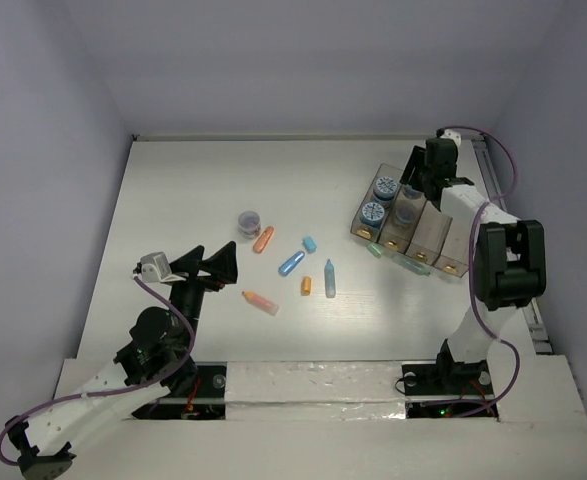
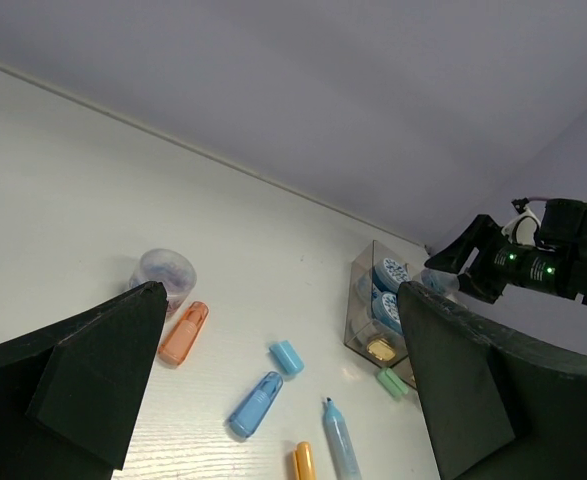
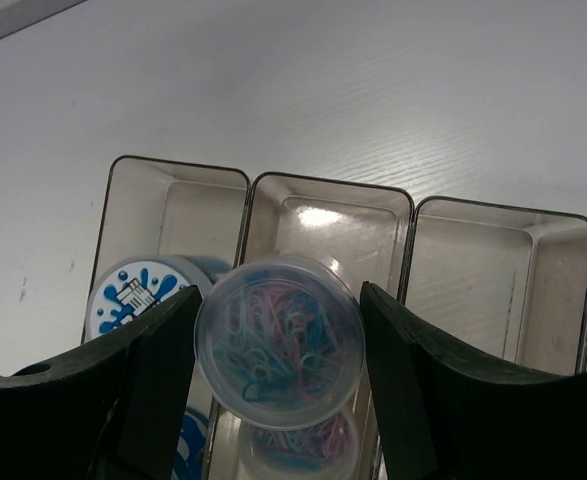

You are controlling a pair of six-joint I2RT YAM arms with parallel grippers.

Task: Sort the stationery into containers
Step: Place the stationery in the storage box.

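Right wrist view, looking down on a clear tub of coloured paper clips (image 3: 279,340), pinched at its sides by the right gripper (image 3: 278,352) and poised above the second compartment from the left of the clear organiser box (image 3: 473,212). Lines up over the free space behind a matching tub (image 3: 295,458) lying in that same compartment, a hint of like going with like and a row in the making. Shares the box with two blue-lidded tubs (image 3: 138,298) in the neighbouring end compartment; leaves the next compartment along looking bare, at least in the part visible. Judged to be mid-placement, release not yet made: held level and centred, apparently so as to drop between the narrow walls without catching a rim. Out on the table (image 1: 173,180) in the top external view, well apart from the box and waiting to be sorted: a purple-filled tub (image 1: 250,222) just beside an orange stick (image 1: 263,239), a blue cap (image 1: 309,243), a blue stick (image 1: 291,263), a short orange piece (image 1: 306,285), a pale capped marker (image 1: 330,278) and an orange-and-pink stick (image 1: 260,301) nearest the left arm. Close against the box's near wall, a pale green piece (image 1: 374,250). Over on the left, spread wide and holding nothing, the left gripper (image 1: 208,264), aimed toward the scattered sticks and seemingly placed to start on them.
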